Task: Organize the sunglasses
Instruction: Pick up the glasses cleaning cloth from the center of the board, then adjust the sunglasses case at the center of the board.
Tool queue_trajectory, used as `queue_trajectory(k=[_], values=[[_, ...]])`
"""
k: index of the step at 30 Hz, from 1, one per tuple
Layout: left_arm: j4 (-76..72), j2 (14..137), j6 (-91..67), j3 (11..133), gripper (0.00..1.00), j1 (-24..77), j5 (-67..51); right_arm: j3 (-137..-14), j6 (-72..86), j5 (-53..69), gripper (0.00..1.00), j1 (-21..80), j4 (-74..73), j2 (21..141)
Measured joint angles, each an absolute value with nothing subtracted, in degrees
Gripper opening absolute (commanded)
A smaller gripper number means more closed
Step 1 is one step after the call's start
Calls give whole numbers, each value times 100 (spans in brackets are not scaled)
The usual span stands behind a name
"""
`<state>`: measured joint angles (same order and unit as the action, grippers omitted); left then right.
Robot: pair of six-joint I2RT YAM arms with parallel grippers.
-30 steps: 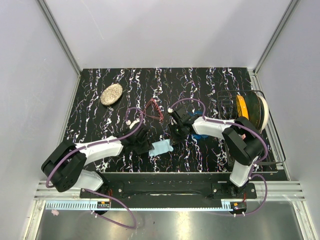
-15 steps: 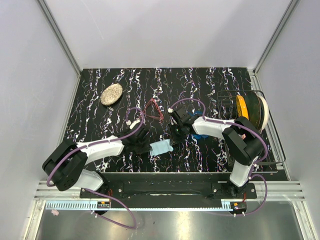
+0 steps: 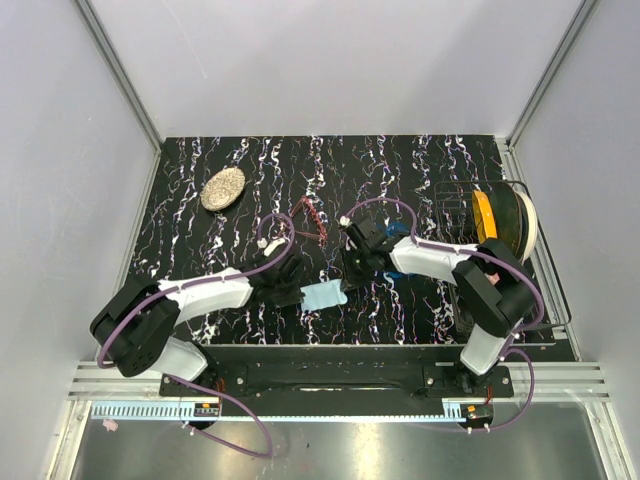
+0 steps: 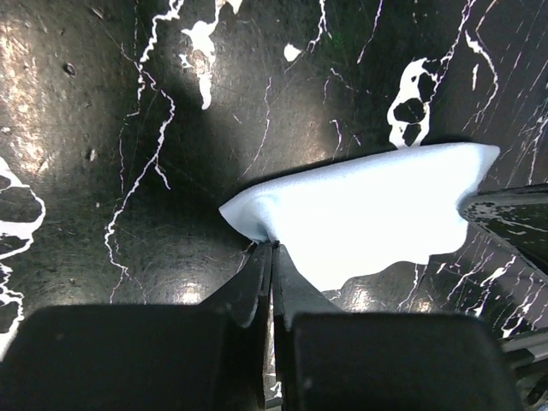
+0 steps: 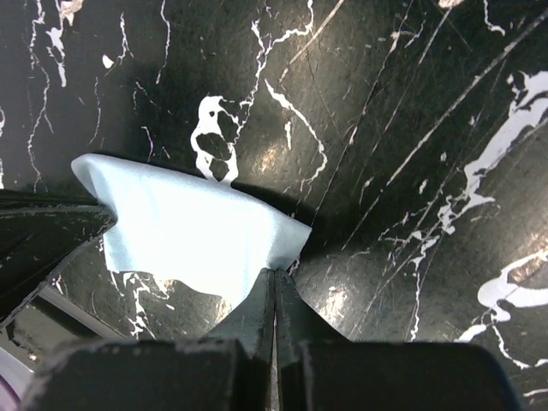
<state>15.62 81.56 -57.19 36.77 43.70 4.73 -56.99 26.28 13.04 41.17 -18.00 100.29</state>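
So both arms are on the light blue cloth (image 3: 323, 297) right now, not the shades. In the left wrist view, the left end effector (image 4: 272, 253) is clamped tight on one corner, with the fingers pressed together and the fabric pinched between the tips. The right end effector (image 5: 274, 278) is doing the same on another corner, squeezed closed on the cloth's edge. The cloth spans the gap between the two, low and centre in the top view (can't tell if it's fully off the counter (image 3: 420, 160) or partly resting on it).

The sunglasses (image 3: 308, 220) lie on the counter just above centre of the top view, near the cloth but clear of it, with nothing touching them. A glittery beige oval thing (image 3: 223, 188) sits toward the upper left. A wire basket (image 3: 455, 210) is at the right edge.
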Motion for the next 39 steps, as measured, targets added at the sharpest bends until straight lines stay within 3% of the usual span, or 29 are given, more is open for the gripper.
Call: queue_trajectory(k=[18, 39], values=[[2206, 8366, -4163, 5424, 0, 4388, 443, -5398, 3203, 727, 0, 4128, -1420, 8825], [2117, 10162, -2679, 8156, 0, 4388, -172, -5212, 4128, -2145, 0, 4047, -2206, 7881]])
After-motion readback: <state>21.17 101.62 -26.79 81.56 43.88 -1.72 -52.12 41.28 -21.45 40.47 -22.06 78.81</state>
